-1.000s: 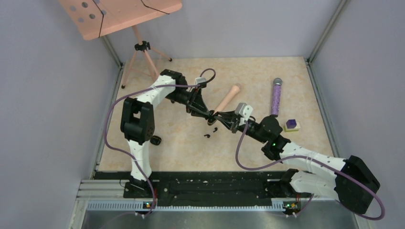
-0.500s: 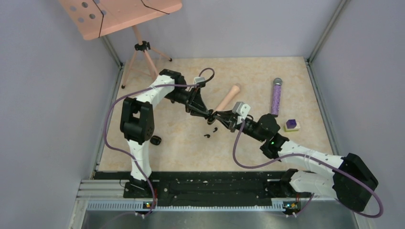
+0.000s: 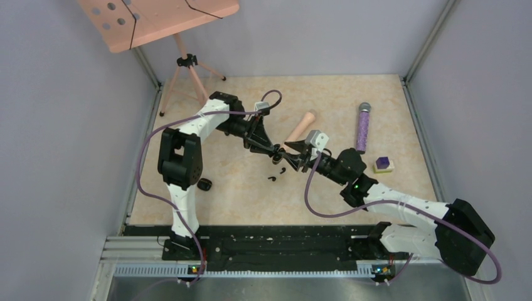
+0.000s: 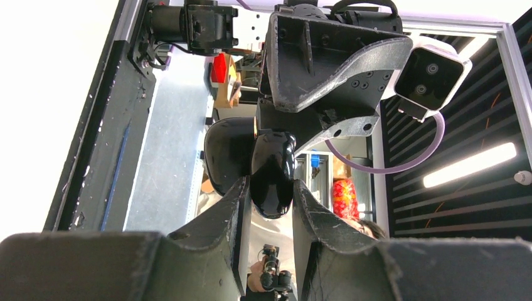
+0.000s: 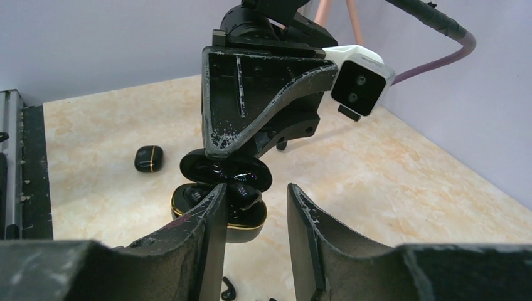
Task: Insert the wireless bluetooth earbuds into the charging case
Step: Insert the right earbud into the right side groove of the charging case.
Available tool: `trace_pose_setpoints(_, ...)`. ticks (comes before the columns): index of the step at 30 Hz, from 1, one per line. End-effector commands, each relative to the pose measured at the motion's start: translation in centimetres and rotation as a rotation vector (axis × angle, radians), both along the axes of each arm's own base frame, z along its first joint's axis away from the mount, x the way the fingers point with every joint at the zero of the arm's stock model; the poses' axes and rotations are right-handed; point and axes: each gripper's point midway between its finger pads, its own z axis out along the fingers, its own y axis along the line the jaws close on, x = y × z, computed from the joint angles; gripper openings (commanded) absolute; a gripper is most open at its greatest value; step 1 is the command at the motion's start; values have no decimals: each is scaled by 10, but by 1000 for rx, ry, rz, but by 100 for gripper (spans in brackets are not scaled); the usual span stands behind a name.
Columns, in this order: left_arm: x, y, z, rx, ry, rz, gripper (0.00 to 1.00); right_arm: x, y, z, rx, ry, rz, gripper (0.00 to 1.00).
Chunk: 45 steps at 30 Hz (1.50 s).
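The charging case [image 4: 273, 180] was a small glossy black pebble. In the right wrist view its hinged lid stood open, and a thin gold line ran round the rim of the lower half. Its inside showed dark between lid and base. It sat near the middle of the desk [image 3: 389, 106], clamped between the closed left jaws, with both fingers [image 4: 233, 213] pressed to its sides. Whether its base touched the desk could not be told. The earbuds [image 3: 271, 178], two tiny black comma shapes, lay loose on the desk close together, just at 6 o'clock of the case in the top view. The left arm [image 3: 204, 119] reached from its base toward the desk's middle, its wrist aimed at 4 o'clock. The right arm [image 3: 401, 210] stretched low toward 10 o'clock, so the two sets of jaws met tip to tip. The right jaws stood partly open either side of the case's near edge, with clear space at the 3 o'clock finger, and gripped nothing. A dark part between lid and base, beside the 9 o'clock finger [image 5: 210, 219], could not be identified. From above, the case was largely hidden by the fingers. A second black rounded lump [image 3: 204, 184] lay well apart at 8 o'clock of the case. In the right wrist view the earbuds were cut off at the bottom edge.
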Motion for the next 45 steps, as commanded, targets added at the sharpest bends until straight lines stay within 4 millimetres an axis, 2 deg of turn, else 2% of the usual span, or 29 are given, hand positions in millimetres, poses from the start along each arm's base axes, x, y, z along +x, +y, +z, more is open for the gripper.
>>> trace_pose_setpoints(1,-7,-1,45,-146,5,39,0,11,-2,26,56,-22,-52,40)
trace_pose_setpoints(3,-6,-1,44,-146,6,40,0,11,-2,28,59,-21,-50,44)
trace_pose_setpoints(16,-1,-2,44,-146,8,41,0,0,-5,33,50,-13,-17,45)
trace_pose_setpoints(38,2,-1,45,-147,4,46,0,-12,-3,25,0,17,36,46)
trace_pose_setpoints(42,2,-1,43,-147,3,47,0,-16,-6,36,25,6,39,47)
trace_pose_setpoints(45,3,-1,42,-148,2,50,0,-18,-16,56,64,-16,11,48)
